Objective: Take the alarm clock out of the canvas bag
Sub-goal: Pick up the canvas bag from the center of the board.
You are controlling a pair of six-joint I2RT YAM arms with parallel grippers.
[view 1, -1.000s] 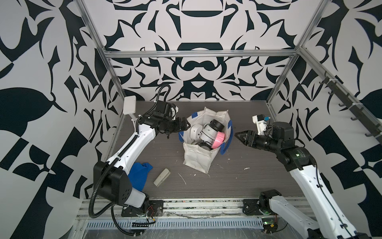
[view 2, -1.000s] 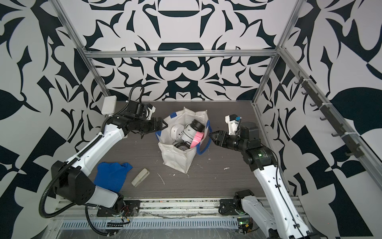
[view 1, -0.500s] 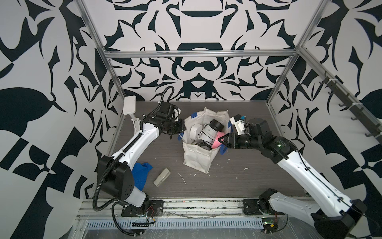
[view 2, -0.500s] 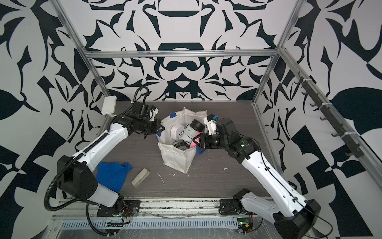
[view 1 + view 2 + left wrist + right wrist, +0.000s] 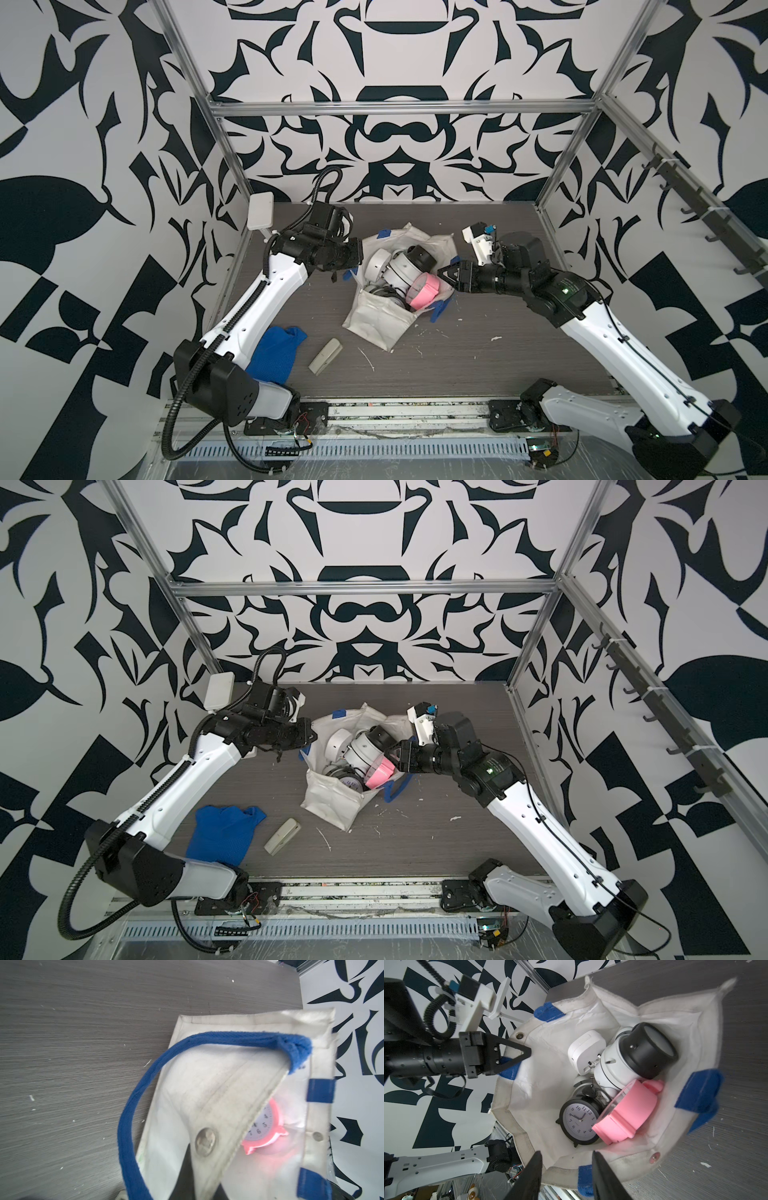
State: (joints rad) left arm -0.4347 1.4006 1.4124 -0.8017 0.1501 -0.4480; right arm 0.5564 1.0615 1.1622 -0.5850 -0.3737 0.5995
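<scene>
The off-white canvas bag [image 5: 382, 324] [image 5: 332, 800] stands open mid-table. A pink alarm clock [image 5: 424, 291] [image 5: 629, 1109] leans at its right rim. A black twin-bell alarm clock [image 5: 578, 1121] and a white clock [image 5: 584, 1051] lie deeper inside. My left gripper [image 5: 357, 257] [image 5: 527, 1053] is shut on the bag's left rim; the left wrist view shows that rim with its snap button between the jaws [image 5: 205, 1159]. My right gripper [image 5: 444, 274] [image 5: 566, 1153] is open, its fingers [image 5: 600, 1169] straddling the right rim just short of the pink clock.
A white and black cylinder [image 5: 633, 1057] fills the bag's back. A blue cloth [image 5: 274, 353] and a beige oblong object [image 5: 325, 356] lie on the table front left. A blue strap handle [image 5: 133, 1105] loops outside the bag. A hook rail [image 5: 706, 212] lines the right wall.
My left gripper has closed on the bag's left rim. My right arm has swung in from the right to the bag's right rim, its jaws narrowing a little.
</scene>
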